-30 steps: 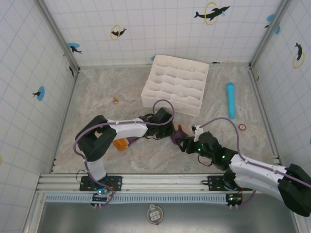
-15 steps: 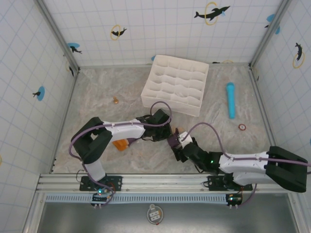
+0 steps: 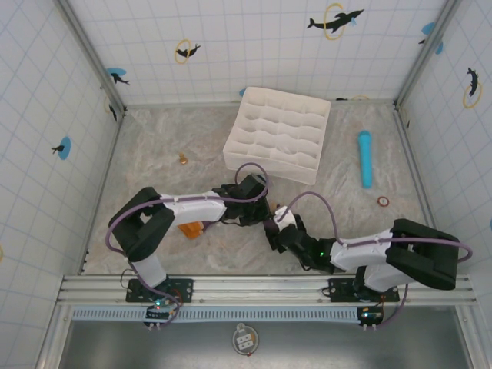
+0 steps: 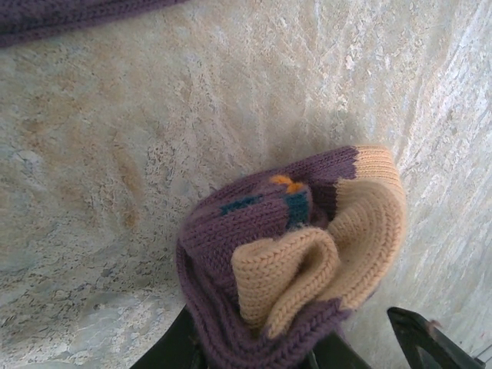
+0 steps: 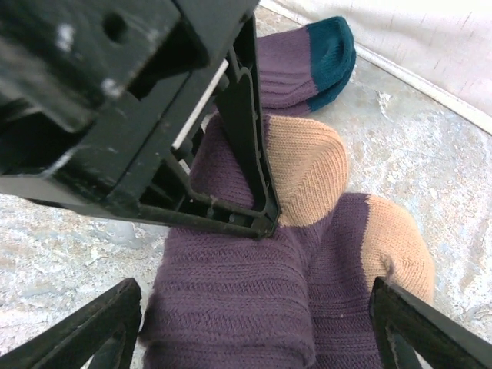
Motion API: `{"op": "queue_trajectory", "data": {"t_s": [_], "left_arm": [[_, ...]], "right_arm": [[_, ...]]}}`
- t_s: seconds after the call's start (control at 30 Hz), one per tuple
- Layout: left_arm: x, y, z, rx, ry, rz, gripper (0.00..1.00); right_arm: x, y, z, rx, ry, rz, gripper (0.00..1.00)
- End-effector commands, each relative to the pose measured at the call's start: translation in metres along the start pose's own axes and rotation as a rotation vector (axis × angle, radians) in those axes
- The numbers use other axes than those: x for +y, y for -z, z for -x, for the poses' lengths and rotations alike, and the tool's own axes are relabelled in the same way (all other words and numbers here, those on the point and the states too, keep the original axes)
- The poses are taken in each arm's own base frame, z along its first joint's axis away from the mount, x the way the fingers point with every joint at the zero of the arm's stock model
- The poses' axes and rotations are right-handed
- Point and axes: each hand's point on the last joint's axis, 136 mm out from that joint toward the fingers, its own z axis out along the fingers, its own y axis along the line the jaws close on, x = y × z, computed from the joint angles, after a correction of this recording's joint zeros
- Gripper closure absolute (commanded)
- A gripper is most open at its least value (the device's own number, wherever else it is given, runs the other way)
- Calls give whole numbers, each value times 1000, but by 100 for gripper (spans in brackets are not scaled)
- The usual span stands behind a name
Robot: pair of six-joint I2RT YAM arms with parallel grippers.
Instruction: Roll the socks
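The 2 purple ribbed socks lie bunched together, half rolled, tan patches outward.

From overhead the light is bright, even and diffuse, leaving only faint soft shadows under the arms on the beige stone-patterned worktop. The white tiled walls lean and bow toward the edges of this wide-angle view. Both wrist views are close and well lit: the purple ribbed knit socks with tan patches show crisp stitches without glare, though the right wrist view's upper left corner is dark and slightly soft.
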Motion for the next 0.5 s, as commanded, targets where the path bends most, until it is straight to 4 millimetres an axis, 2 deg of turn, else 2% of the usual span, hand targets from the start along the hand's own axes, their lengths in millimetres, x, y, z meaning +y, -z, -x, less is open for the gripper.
{"op": "queue_trajectory", "data": {"t_s": [0.0,0.13,0.2,0.3,0.4,0.47], "left_arm": [[33,-2,-17,58,40,103,100],[34,0,-17,49,55,96,100],[33,1,-17,47,58,84,99],[30,2,-16,42,53,75,76],[23,5,-13,25,47,43,48],[15,8,-11,17,42,8,35]], "right_arm": [[3,-5,18,-53,-60,-25,26],[-2,-10,5,-11,-69,-52,36],[-5,-11,-5,12,-71,-66,48],[-10,-10,-15,36,-95,-68,68],[-15,-9,-28,83,-148,-37,81],[-18,-9,-38,122,-196,-14,88]]}}
